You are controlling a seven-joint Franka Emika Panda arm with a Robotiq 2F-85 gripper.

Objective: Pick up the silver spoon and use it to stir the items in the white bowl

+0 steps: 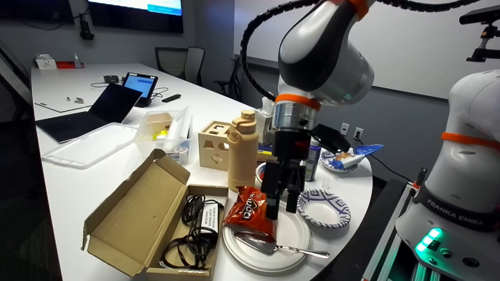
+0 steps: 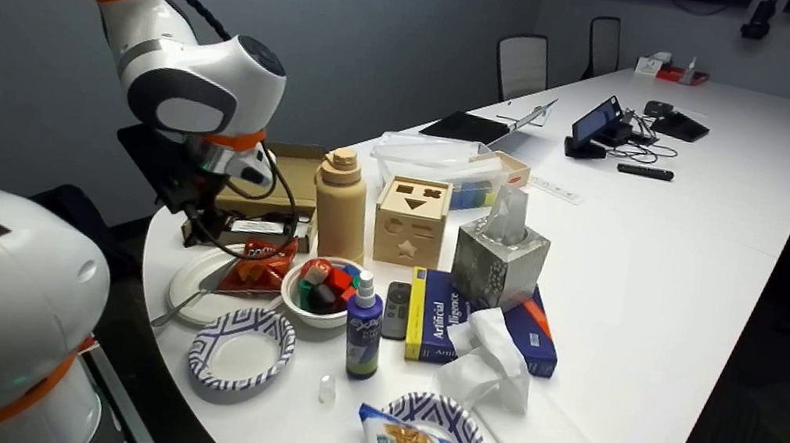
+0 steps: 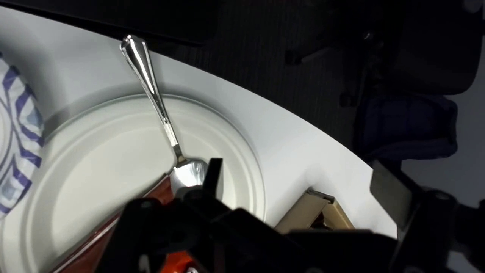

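A white plate (image 2: 655, 279) lies beneath the empty, wide-spread gripper (image 3: 296, 172). Reaching the silver spoon (image 3: 165, 121) seems the current step; the next move likely needs centring over it.

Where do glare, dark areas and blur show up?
Wrist view: bright glints along the silver spoon, floor nearly black, jaws dark and blurred in the foreground. In an exterior view: the lit strip of the wall screen looks washed out.
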